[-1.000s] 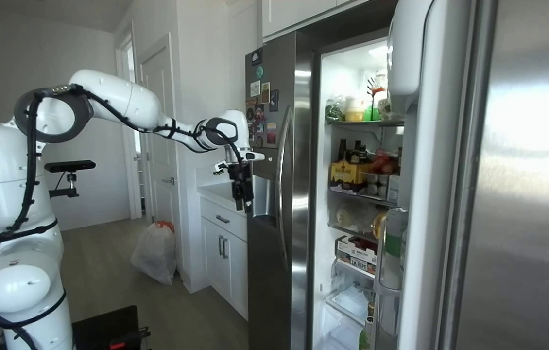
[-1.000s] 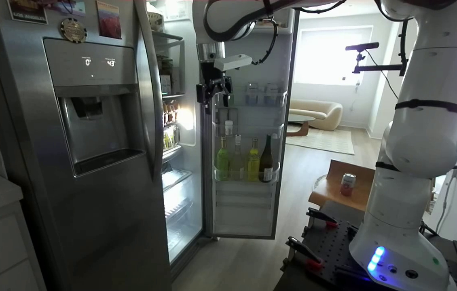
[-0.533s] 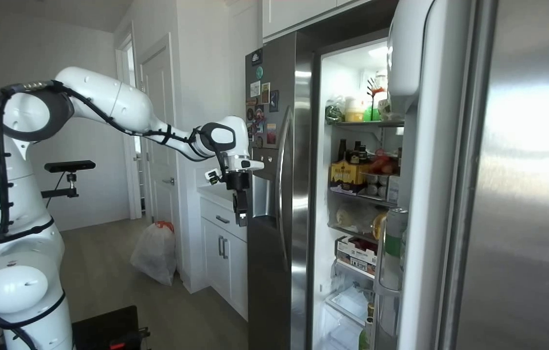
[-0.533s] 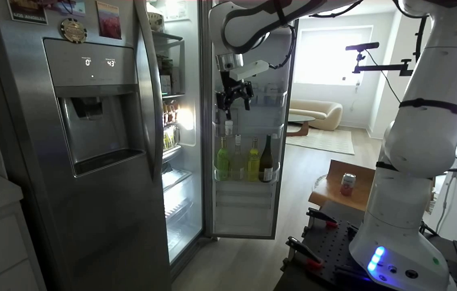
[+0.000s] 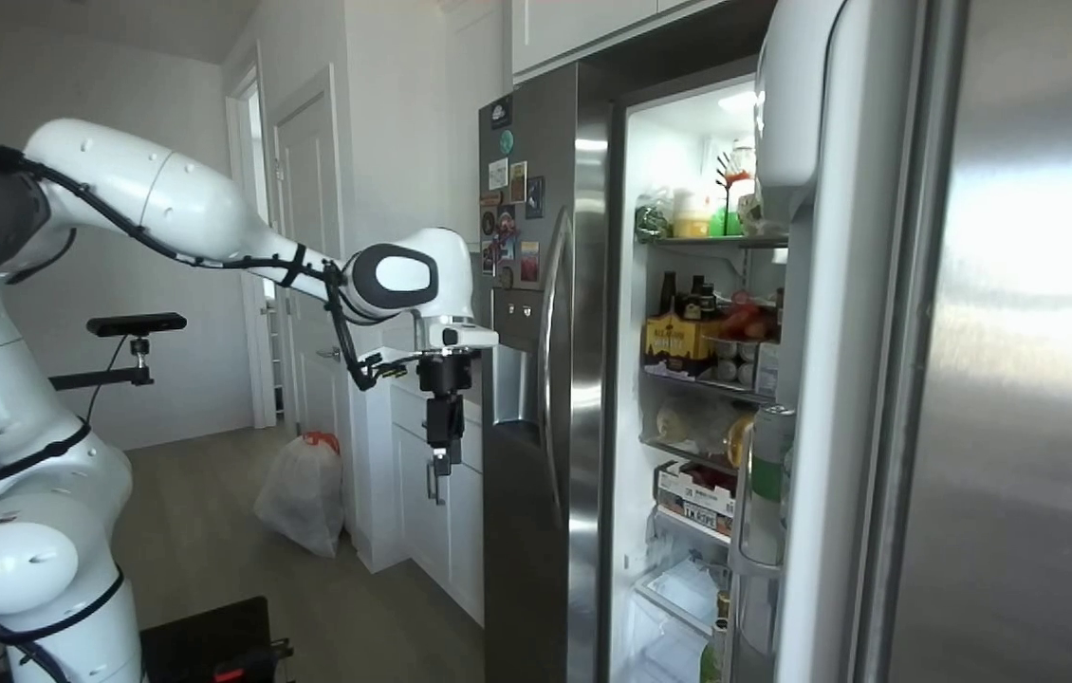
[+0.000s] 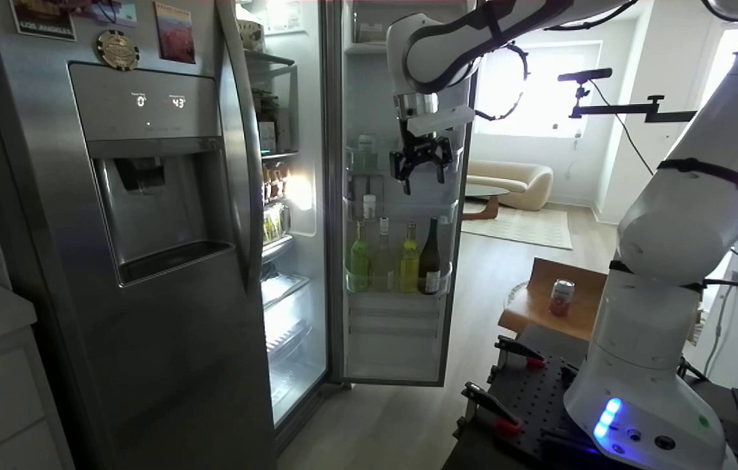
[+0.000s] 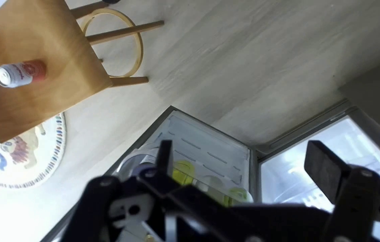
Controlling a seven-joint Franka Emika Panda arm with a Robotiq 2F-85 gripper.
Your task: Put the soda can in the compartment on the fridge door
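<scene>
The soda can [image 6: 561, 298], red with a white end, stands upright on a wooden chair seat [image 6: 539, 314]. In the wrist view the can [image 7: 20, 73] lies at the far left, well away from the jaws. The fridge door [image 6: 395, 333] stands wide open, its white lining with clear compartments [image 6: 401, 210] showing; the lowest rack [image 6: 351, 284] holds several bottles. The door's steel outside [image 5: 1029, 398] fills the right of an exterior view. My gripper [image 6: 424, 177] is open and empty, pointing down in front of the door; its fingers are spread wide in the wrist view [image 7: 245, 161].
The closed steel door with dispenser [image 6: 160, 215] stands beside the opening. Fridge shelves [image 5: 707, 384] hold food and drinks. Black clamps [image 6: 490, 405] sit on the robot's base table [image 6: 539, 398]. A round patterned mat [image 7: 55, 161] lies beside the chair. A white bag [image 5: 304, 493] stands on the floor.
My gripper has drawn back from the fridge opening, moving right in one of the exterior views, left and lower in the opposite one. The can and door have not moved.
</scene>
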